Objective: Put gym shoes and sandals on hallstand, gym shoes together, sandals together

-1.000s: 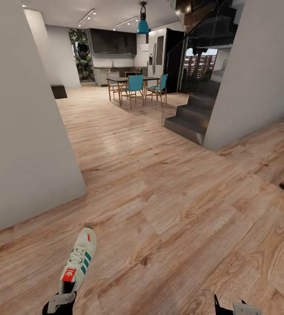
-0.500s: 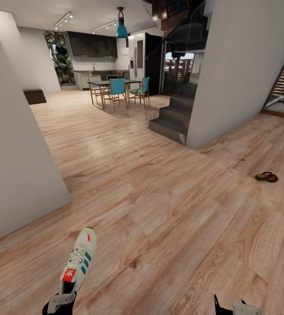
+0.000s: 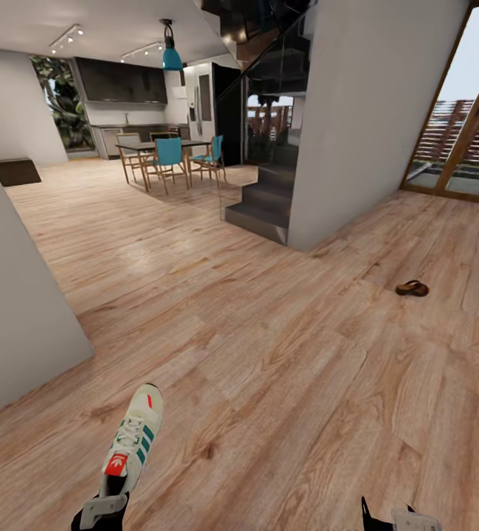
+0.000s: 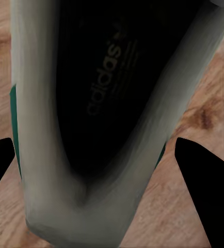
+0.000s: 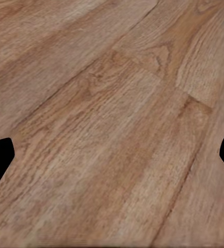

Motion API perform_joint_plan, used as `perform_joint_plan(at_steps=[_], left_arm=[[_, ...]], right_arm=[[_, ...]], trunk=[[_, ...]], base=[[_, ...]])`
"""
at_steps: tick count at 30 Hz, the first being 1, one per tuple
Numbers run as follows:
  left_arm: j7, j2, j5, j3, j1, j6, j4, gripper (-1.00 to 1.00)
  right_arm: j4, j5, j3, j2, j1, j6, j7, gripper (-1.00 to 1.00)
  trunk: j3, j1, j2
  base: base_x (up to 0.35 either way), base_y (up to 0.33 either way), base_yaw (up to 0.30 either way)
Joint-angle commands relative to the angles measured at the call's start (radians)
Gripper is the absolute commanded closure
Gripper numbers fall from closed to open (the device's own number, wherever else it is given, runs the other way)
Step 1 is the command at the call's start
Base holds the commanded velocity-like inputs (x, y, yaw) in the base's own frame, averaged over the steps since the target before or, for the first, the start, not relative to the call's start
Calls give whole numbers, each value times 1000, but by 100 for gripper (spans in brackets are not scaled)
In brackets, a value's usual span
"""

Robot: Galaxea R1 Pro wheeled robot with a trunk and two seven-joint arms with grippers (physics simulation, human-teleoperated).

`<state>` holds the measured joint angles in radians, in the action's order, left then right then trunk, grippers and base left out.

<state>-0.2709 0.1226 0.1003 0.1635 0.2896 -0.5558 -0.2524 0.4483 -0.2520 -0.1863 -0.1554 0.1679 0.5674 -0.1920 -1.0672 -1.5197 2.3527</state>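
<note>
Change: camera has swung right; the staircase (image 3: 265, 199) sits further left in the head view, and a sandal (image 3: 412, 288) has come fully into sight.
Left gripper (image 3: 101, 509): clamped on a gym shoe (image 3: 133, 439) at its heel (toe pointing toward the staircase).
Right gripper (image 3: 401, 518): fingertips spread, holding nothing, over corridor floor (image 3: 284, 369).
Sandal: on the floor, right of the staircase.
</note>
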Motion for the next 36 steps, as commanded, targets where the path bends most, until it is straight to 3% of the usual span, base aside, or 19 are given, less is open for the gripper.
perform_joint_plan(at_steps=[1, 23, 36], left_arm=[[-11, 0, 10, 2, 0, 0, 1, 100], [-11, 2, 12, 2, 0, 0, -4, 100], [-11, 0, 10, 2, 0, 1, -3, 100]], right_arm=[[0, -7, -8, -1, 1, 3, -6, -100], [0, -7, -8, -1, 1, 5, -6, -100], [0, -7, -8, -1, 1, 5, -6, -100]], trunk=[[0, 0, 0], [32, 0, 0], [51, 0, 0]], base=[[0, 0, -224], [12, 0, -181], [308, 0, -150]])
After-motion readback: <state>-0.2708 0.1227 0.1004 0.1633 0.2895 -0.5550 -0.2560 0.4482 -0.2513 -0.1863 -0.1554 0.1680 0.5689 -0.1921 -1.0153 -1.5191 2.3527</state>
